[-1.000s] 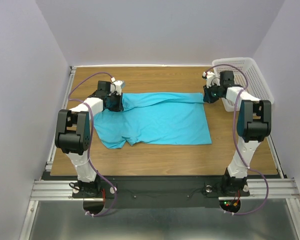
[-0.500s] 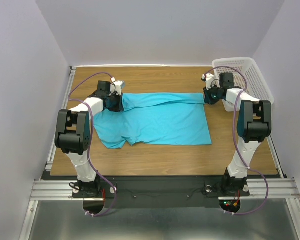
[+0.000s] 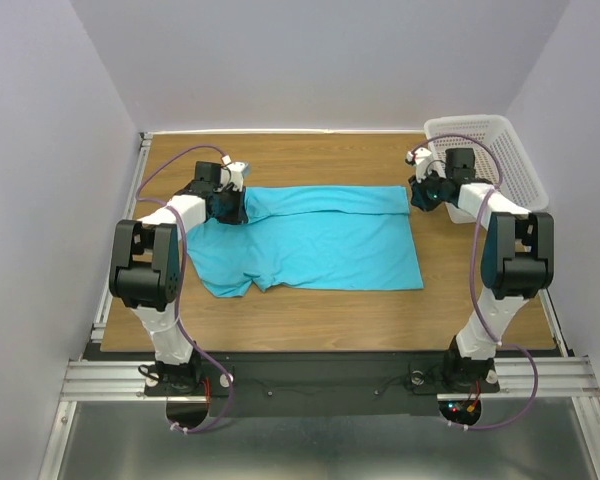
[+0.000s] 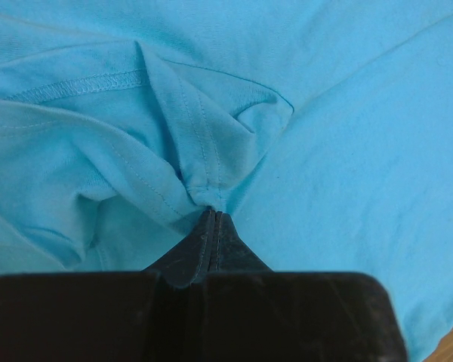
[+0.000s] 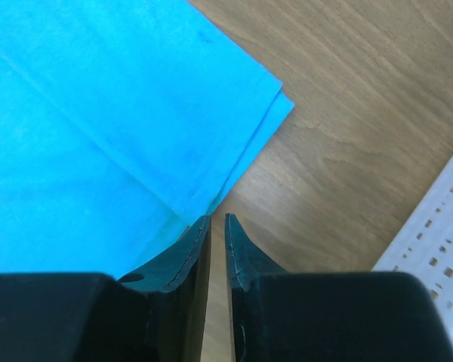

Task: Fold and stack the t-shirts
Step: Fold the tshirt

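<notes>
A turquoise t-shirt [image 3: 320,240] lies spread on the wooden table [image 3: 310,155], its far edge folded over toward the front. My left gripper [image 3: 235,205] is at the shirt's far left corner. In the left wrist view it [image 4: 214,213] is shut on a pinched fold of the fabric [image 4: 204,181]. My right gripper [image 3: 421,196] sits just off the shirt's far right corner. In the right wrist view its jaws [image 5: 217,220] stand slightly apart over bare wood, holding nothing, with the folded corner of the shirt [image 5: 234,113] just ahead and to the left.
A white perforated basket [image 3: 505,150] stands at the far right corner, close to the right gripper; its wall shows in the right wrist view [image 5: 438,241]. Metal rails run along the table's left edge and front.
My right gripper has let go of the shirt's far right corner and shifted slightly right. The raised fold there has settled flat. The left gripper has not moved.
</notes>
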`<state>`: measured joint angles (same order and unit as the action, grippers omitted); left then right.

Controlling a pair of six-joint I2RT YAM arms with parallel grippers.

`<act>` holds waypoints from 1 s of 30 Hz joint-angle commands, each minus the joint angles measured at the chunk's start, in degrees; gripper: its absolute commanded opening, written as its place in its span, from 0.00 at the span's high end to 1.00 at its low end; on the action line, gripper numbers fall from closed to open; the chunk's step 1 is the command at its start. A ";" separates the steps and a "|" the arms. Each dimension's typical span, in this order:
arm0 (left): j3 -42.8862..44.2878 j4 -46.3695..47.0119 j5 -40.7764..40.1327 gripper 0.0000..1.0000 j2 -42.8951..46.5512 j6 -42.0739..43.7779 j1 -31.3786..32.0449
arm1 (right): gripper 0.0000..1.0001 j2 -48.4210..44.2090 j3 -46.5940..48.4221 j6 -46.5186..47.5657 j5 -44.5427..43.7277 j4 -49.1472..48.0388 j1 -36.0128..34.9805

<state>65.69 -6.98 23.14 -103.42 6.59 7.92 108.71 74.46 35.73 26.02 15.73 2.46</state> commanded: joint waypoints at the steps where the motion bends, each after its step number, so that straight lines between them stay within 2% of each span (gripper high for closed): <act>1: 2.07 -0.93 1.39 1.00 4.18 0.44 0.25 | 0.80 -6.13 -1.68 1.72 3.68 -2.19 0.79; 4: 2.07 -0.93 1.47 1.00 4.36 0.53 0.25 | 0.78 -8.42 -2.47 0.93 5.53 -2.28 0.79; 14: 1.81 -0.75 1.82 1.00 5.07 0.35 0.34 | 0.78 -6.57 -0.80 -13.48 14.75 -2.02 0.79; 23: 1.63 -0.31 -0.37 1.00 6.21 -0.44 0.34 | 0.77 -8.69 -2.74 -16.30 17.40 -1.58 0.71; 25: 1.11 -0.49 -1.42 0.85 6.65 -1.05 0.25 | 0.77 -8.86 -3.35 -16.56 17.66 -1.58 0.71; 26: 0.24 -0.49 -3.60 0.74 8.13 -1.40 0.34 | 0.77 -9.04 -3.53 -17.00 18.01 -1.49 0.71; 28: -1.61 2.14 -8.25 0.61 11.20 -2.89 0.34 | 0.76 -9.74 -3.79 -17.44 18.10 -1.49 0.71; 29: -3.79 4.76 -10.28 0.46 15.40 -3.51 0.25 | 0.76 -10.09 -3.79 -17.88 18.19 -1.49 0.79; 30: -5.03 6.26 -12.30 0.36 17.61 -4.12 0.25 | 0.76 -10.61 -3.79 -18.23 18.19 -1.49 0.71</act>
<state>63.81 -6.20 18.31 -96.97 4.62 7.94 102.19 71.33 19.38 42.35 15.42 2.98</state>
